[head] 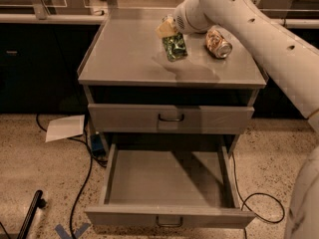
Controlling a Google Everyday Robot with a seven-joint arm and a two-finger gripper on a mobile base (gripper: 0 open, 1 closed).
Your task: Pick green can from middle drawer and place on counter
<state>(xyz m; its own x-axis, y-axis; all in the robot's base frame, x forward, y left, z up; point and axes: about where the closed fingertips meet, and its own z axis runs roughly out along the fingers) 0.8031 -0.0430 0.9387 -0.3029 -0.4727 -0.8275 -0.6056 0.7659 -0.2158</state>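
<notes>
The green can (175, 47) is tilted in my gripper (169, 32), which is opening at its upper end. The can's lower end is at or just above the counter (124, 59), near the back middle; I cannot tell if it touches. My white arm reaches in from the upper right. The middle drawer (169, 180) is pulled fully open below, and its tray is empty.
An orange-brown and silver can (218, 43) lies on its side on the counter, right of the green can. The drawer above (171, 117) is closed. A white sheet (65, 127), cables (84, 178) and a dark bar (30, 215) lie on the speckled floor on the left.
</notes>
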